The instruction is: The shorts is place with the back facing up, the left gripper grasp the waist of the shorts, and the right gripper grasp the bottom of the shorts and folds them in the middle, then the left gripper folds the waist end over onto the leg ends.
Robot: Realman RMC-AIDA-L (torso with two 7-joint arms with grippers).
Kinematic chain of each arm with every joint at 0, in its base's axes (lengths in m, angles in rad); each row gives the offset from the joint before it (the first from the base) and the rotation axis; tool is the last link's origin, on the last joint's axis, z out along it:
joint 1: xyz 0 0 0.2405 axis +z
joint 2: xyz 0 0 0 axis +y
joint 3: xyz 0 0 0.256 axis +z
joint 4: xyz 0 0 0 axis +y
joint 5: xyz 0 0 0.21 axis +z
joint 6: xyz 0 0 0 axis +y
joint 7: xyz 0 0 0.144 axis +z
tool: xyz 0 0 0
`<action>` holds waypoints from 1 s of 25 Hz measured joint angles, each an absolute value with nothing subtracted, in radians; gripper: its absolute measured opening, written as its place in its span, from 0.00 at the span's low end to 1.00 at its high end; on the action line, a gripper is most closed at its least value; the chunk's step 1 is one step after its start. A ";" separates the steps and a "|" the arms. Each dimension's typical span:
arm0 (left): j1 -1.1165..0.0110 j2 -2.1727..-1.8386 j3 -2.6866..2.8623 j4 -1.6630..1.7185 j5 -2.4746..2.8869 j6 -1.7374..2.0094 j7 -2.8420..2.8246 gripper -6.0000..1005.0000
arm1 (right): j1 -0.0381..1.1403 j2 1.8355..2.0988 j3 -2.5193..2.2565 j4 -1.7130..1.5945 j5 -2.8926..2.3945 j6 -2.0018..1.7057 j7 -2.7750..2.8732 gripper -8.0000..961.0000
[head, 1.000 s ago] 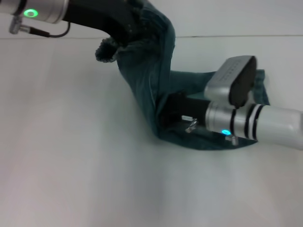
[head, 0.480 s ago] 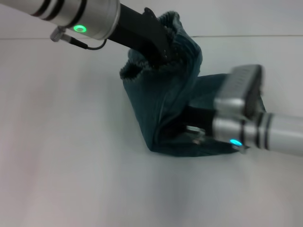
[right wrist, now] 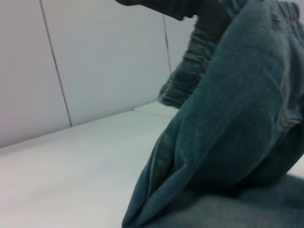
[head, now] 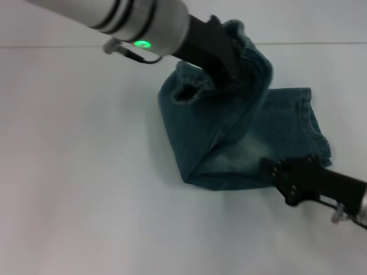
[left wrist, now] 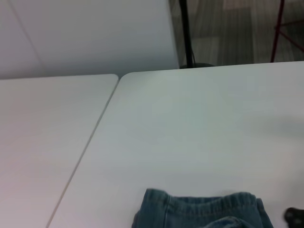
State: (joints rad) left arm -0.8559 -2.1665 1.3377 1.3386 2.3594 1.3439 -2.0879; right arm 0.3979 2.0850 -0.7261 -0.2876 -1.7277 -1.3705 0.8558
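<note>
Shorts (head: 241,143) lie centre-right of the head frame on the table (head: 86,189). Left gripper (head: 226,66) holds the waist (head: 229,80) raised above them, upper centre. Right gripper (head: 275,172) sits lower right, at the shorts' near edge.

Left arm reaches in from the upper left, its wrist band lit green, with the left gripper (head: 226,66) clamped on the gathered waist of the shorts (head: 241,143) and holding that end raised above the rest of the cloth. Right arm lies low at the near right corner of the shorts, its dark right gripper (head: 275,172) at the cloth's near edge; cannot make out whether it touches, but its fingers are shut.
</note>
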 joint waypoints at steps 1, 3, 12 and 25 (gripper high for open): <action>-0.864 -2.168 1.361 1.327 2.359 1.326 -2.090 0.11 | 0.378 2.085 -0.727 -0.291 -1.728 -1.382 0.856 0.01; -0.892 -2.169 1.414 1.288 2.359 1.281 -2.091 0.12 | 0.341 2.084 -0.731 -0.292 -1.732 -1.396 0.856 0.01; -1.030 -2.175 1.590 1.106 2.348 1.076 -2.146 0.17 | 0.323 2.089 -0.737 -0.276 -1.777 -1.418 0.856 0.01; -1.023 -2.168 1.584 1.118 2.350 1.062 -2.156 0.45 | 0.335 2.084 -0.737 -0.296 -1.778 -1.491 0.855 0.03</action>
